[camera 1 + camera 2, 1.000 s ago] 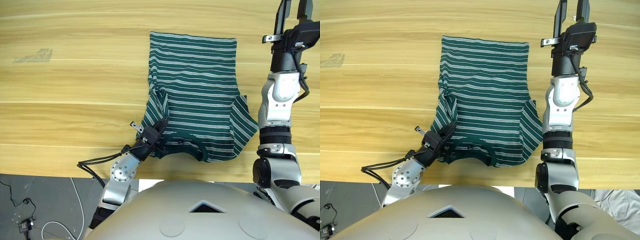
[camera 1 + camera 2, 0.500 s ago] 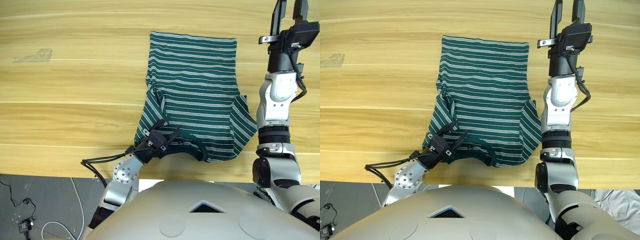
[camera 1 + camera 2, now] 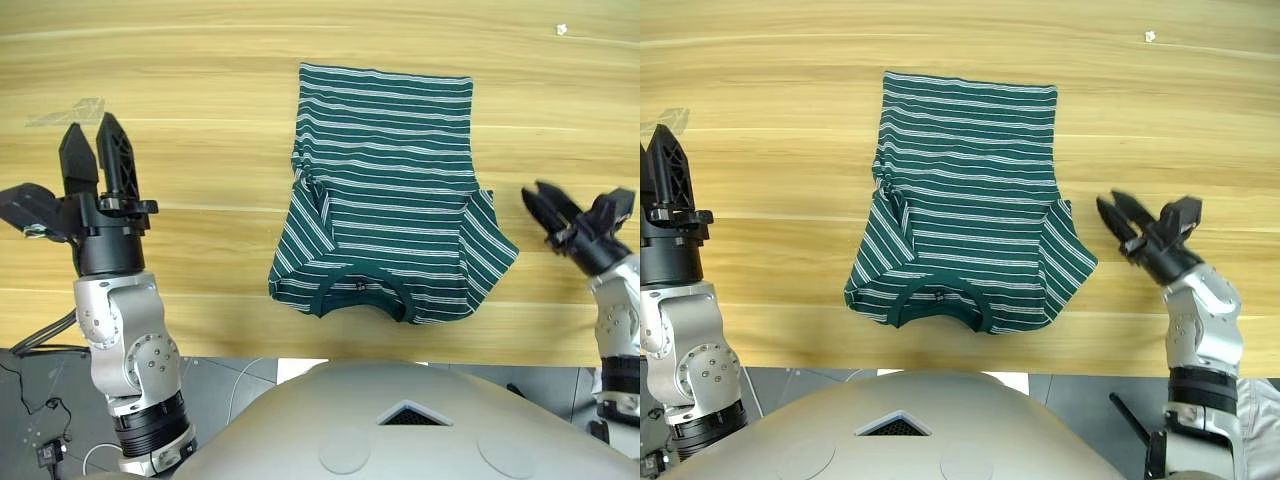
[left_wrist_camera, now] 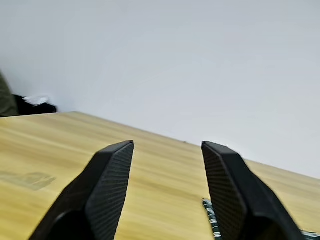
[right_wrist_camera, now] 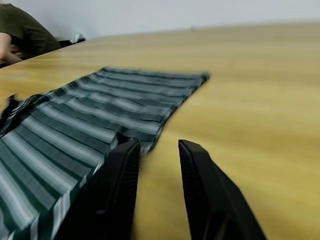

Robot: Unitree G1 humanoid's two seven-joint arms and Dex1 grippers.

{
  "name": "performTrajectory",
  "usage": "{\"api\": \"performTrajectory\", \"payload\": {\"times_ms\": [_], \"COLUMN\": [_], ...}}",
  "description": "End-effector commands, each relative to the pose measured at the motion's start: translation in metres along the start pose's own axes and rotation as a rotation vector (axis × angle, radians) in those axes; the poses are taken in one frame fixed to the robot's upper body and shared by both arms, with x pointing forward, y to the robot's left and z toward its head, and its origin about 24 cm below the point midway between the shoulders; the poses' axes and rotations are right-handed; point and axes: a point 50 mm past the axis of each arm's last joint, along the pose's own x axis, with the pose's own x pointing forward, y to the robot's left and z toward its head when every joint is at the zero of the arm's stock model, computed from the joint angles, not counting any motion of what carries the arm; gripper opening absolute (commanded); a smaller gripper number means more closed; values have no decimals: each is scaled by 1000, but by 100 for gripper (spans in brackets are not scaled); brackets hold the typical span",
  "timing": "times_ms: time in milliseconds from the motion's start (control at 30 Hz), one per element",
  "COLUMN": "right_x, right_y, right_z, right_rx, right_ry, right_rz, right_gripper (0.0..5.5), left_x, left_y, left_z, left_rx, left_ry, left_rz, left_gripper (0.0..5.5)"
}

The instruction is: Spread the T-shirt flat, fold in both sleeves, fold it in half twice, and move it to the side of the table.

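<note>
item: t-shirt (image 3: pixel 385 190), dark green with thin white stripes.
location: centre of the frame on the wooden tabletop (image 3: pixel 180 90), hem toward the top edge, collar toward the bottom edge, close to the near rim.
condition: lying mostly flat. the sleeve on the frame's left side looks turned in over the body, with a rumpled ridge along that side. the sleeve on the frame's right side fans out past the body, unfolded.
handling (judged): light, limp knit with no stiffness. it should drape and stretch when lifted, and may slide or drag on the smooth wood, taking the layers under it along. the best hold is probably a low pinch at the outer sleeve hem or shoulder seam, and later at paired corners of the hem, catching every layer.

item: left pincer (image 3: pixel 92 160), at the left of the frame, well apart from the shirt, fingers spread, holding nothing.

item: right pincer (image 3: pixel 578 215), at the right of the frame, near the outspread sleeve but not touching it, fingers spread, holding nothing.

sundries: small white scrap (image 3: pixel 562 29) at the upper right, and a faint grey mark (image 3: pixel 65 112) at the upper left.
</note>
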Motion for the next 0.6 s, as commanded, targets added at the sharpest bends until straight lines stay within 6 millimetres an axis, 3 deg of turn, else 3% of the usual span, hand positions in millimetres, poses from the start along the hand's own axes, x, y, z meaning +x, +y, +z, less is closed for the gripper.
{"api": "performTrajectory", "payload": {"times_ms": [33, 267, 600], "right_x": [-12, -20, -34], "right_y": [-4, -6, -7], "right_z": [-6, -26, -32], "right_rx": [29, 60, 62], "right_ry": [119, 273, 365], "right_rz": [98, 180, 215], "right_gripper": [143, 143, 143], "left_x": [-5, -6, -8], "left_y": [2, -2, -5], "left_z": [-9, -14, -21], "left_rx": [20, 35, 33], "left_ry": [43, 73, 102], "left_rz": [52, 64, 60], "left_gripper": [252, 252, 252]}}
